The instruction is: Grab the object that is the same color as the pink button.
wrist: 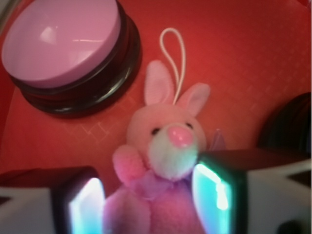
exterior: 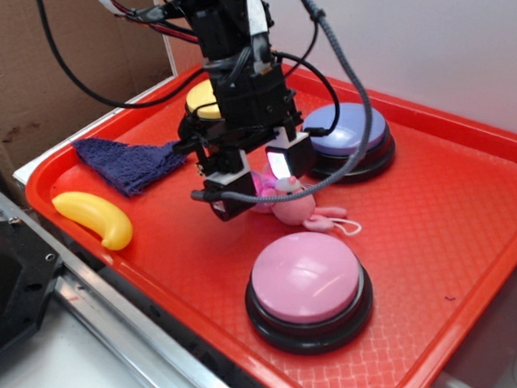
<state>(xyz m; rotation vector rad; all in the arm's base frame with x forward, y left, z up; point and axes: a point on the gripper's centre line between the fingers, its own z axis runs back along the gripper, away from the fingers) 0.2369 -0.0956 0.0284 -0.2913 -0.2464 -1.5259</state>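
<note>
The small pink plush bunny lies on the red tray, its ears and thin loop string pointing past the large pink dome button. My gripper is just above the tray with a finger on each side of the bunny's body. In the wrist view the bunny fills the gap between the two lit pads, and my gripper is open over its lower body. The pink button sits at the upper left there, apart from the bunny.
A lavender-blue button stands just behind the gripper; its dark base shows in the wrist view. A yellow button is partly hidden behind the arm. A blue cloth and a yellow banana lie at the tray's left.
</note>
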